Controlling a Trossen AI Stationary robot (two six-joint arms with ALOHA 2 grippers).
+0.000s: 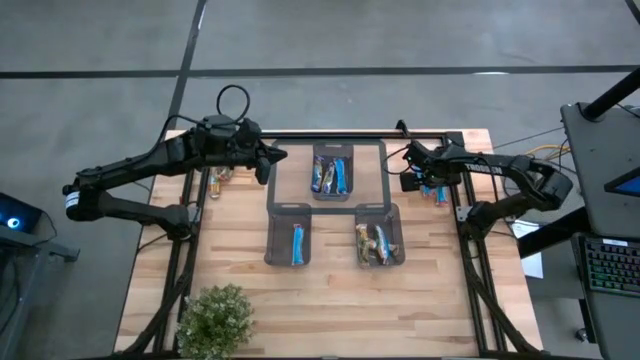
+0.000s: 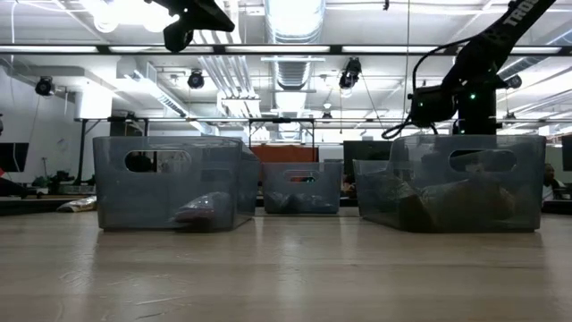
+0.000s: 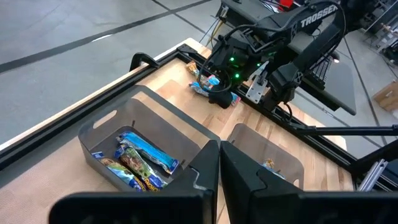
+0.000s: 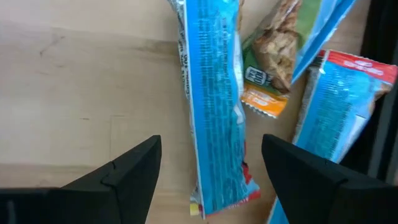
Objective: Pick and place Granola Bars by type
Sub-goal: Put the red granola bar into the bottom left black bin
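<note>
At the right edge of the desk (image 1: 240,270), the right hand (image 4: 211,163) is hanging low over a small pile of loose Granola Bars (image 1: 436,190), its fingers spread wide to either side of a long blue bar (image 4: 214,106) that is lying flat on the wood. Beside it, a green-and-orange bar (image 4: 273,68) and a red-topped blue bar (image 4: 339,106) are overlapping one another close by. More bars are already sitting sorted in the three bins: mixed blue ones in the far bin (image 1: 333,172), a single blue one in the near left bin (image 1: 291,235), and brownish ones in the near right bin (image 1: 378,236). The left hand (image 3: 219,163) is waiting high to the left of the far bin with its fingers pressed together and nothing between them. The blue bar is looking light and thin, in slick, crinkly foil that will probably slide and flex, so pinching it across its narrow width near the middle seems the safest hold, keeping clear of the neighbours.
</note>
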